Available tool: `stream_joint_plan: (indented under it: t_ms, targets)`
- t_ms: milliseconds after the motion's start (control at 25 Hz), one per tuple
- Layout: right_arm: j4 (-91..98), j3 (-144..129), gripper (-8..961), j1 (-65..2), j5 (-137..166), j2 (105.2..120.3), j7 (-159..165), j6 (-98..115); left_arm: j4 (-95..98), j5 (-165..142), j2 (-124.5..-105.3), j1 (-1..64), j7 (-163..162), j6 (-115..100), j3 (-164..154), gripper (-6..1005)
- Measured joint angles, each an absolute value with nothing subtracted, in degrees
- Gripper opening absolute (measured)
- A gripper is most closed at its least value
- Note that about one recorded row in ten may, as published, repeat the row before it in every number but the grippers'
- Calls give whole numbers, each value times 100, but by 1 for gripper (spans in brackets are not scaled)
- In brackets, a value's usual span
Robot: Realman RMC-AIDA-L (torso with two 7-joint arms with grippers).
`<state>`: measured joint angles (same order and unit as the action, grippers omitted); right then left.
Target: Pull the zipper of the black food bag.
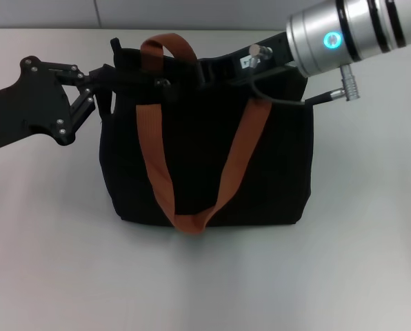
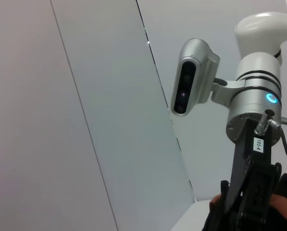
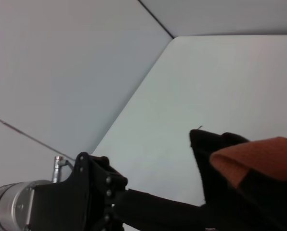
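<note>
Black food bag [image 1: 205,165] upright at table centre, soft fabric, likely to sag when tugged; left gripper [image 1: 119,79] at its 10 o'clock corner, right gripper [image 1: 216,69] at 12 o'clock on the top edge; left fingers closed, finger state of the right unclear; zipper not visible; take the pull tab itself.

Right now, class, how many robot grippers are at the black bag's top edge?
2. The left gripper is at the left end of the black food bag; the right gripper is just left of the bag's middle. The zipper is hidden.
</note>
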<state>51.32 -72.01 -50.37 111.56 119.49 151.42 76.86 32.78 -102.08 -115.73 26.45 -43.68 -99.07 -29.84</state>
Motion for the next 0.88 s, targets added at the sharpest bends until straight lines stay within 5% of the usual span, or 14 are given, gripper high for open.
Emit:
stream_joint_plan:
  t_ms: [880]
  targets:
    - [6807,-7122,1,-3820,11793,11939,15806,7876,3278,-10204,-11546,2652,-4368,-9904,-2872,23]
